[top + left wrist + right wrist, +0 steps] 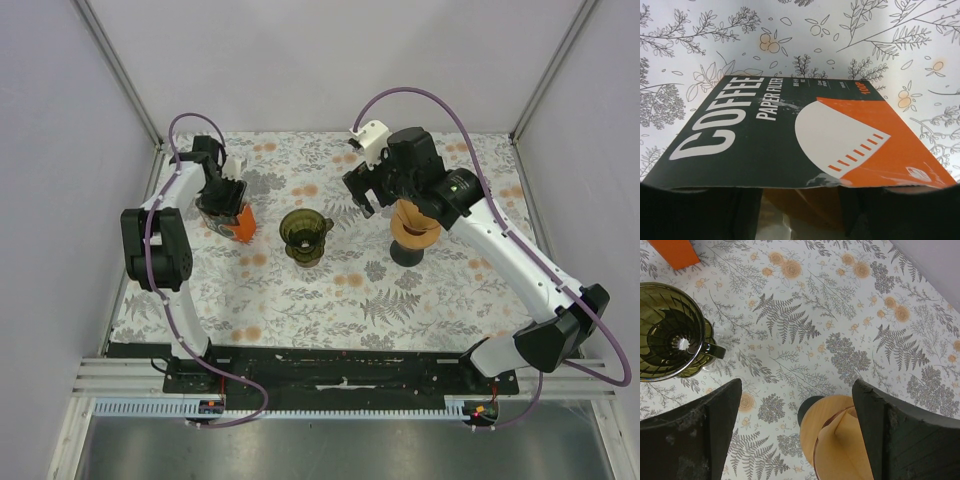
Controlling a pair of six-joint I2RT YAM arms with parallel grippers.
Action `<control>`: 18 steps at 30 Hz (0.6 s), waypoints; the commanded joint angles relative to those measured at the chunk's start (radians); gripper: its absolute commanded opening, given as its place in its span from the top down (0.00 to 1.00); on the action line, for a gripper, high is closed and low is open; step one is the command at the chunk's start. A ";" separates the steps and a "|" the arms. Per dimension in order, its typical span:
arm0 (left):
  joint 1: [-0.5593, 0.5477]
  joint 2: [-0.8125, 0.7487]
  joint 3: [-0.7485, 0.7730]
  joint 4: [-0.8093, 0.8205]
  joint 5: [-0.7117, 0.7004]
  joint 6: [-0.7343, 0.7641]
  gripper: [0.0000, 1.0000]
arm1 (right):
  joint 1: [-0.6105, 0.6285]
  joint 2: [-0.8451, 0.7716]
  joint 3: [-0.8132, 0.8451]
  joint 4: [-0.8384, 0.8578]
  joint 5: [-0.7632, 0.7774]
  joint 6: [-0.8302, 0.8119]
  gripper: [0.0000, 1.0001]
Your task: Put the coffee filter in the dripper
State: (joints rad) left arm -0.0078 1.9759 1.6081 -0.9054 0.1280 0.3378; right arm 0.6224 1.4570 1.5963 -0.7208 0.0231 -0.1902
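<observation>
The olive glass dripper (305, 234) stands mid-table with nothing in it; in the right wrist view the dripper (670, 337) is at the upper left. A brown paper coffee filter (414, 221) sits in a wooden-collared holder (816, 432) on a black base. My right gripper (364, 196) hovers open just left of that holder, and its gripper (797, 405) has wide jaws high over the cloth, with the filter (845, 452) by the right finger. My left gripper (222, 188) is at the top of the coffee filter box (232, 217), fingers apart under its flap (765, 135).
The black-and-orange box stands at the table's left, close to the left wall frame. A floral cloth (340, 290) covers the table. The box's orange corner (675, 252) shows beyond the dripper. Metal frame posts rise at the back corners.
</observation>
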 commanded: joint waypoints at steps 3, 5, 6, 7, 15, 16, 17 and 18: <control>0.002 -0.002 -0.040 0.066 0.016 -0.054 0.72 | -0.001 -0.020 0.033 0.012 -0.014 0.032 0.02; 0.002 -0.023 -0.025 0.065 0.025 -0.062 0.95 | -0.003 -0.020 0.034 0.011 -0.015 0.034 0.02; 0.003 -0.034 -0.017 0.062 0.030 -0.065 0.98 | -0.003 -0.020 0.034 0.011 -0.014 0.034 0.02; 0.003 -0.043 -0.007 0.056 0.035 -0.068 0.98 | -0.001 -0.020 0.036 0.012 -0.014 0.034 0.02; 0.006 -0.121 0.082 0.008 0.094 -0.077 0.98 | -0.001 -0.018 0.031 0.007 -0.015 0.034 0.02; 0.035 -0.124 0.094 0.005 0.096 -0.074 0.98 | -0.001 -0.015 0.033 0.006 -0.017 0.034 0.02; 0.038 -0.124 0.104 -0.003 0.099 -0.071 0.98 | -0.001 -0.017 0.033 0.007 -0.017 0.032 0.02; 0.038 -0.123 0.111 -0.010 0.102 -0.066 0.98 | -0.001 -0.014 0.031 0.007 -0.017 0.032 0.02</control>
State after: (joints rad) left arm 0.0040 1.9221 1.6505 -0.8921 0.1875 0.2852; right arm 0.6224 1.4570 1.5963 -0.7254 0.0185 -0.1680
